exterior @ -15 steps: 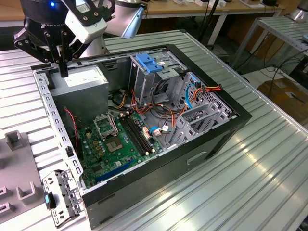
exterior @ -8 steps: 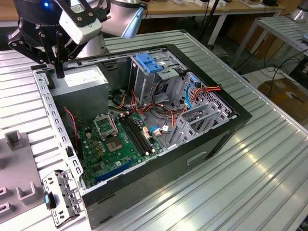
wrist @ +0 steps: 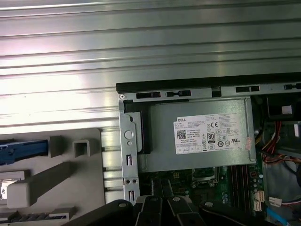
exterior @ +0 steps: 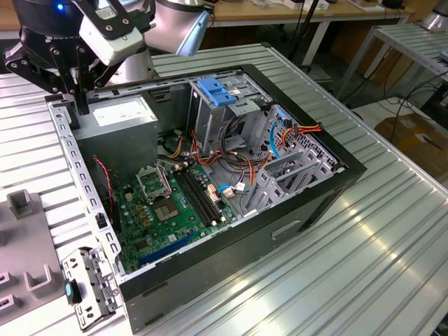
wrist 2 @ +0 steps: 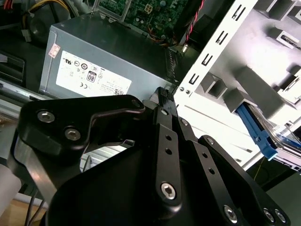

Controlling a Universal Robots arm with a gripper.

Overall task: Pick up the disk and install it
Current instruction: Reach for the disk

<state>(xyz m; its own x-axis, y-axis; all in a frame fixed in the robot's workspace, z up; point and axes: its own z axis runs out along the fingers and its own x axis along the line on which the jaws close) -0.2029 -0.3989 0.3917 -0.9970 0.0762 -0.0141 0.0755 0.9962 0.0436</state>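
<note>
The disk shows as a bright blue carrier rail (wrist: 21, 150) on the grey fixture plate (wrist: 87, 188) beside the open computer case; in the second wrist view the same disk rail (wrist 2: 256, 133) slants across that plate, and the drive body is mostly cut off. My gripper (exterior: 80, 103) hangs over the case's back corner at the exterior view's left, by the grey power supply (exterior: 115, 115). Its black fingers (wrist 2: 162, 101) meet at the tips with nothing between them. The gripper (wrist: 162, 188) is well apart from the disk.
The case (exterior: 294, 217) lies open on a ribbed metal table (exterior: 364, 280). Inside are a green motherboard (exterior: 168, 210), cables, and a tall metal drive cage topped by a blue tab (exterior: 217, 91). A loose metal bracket (exterior: 87, 294) lies by the case's near corner.
</note>
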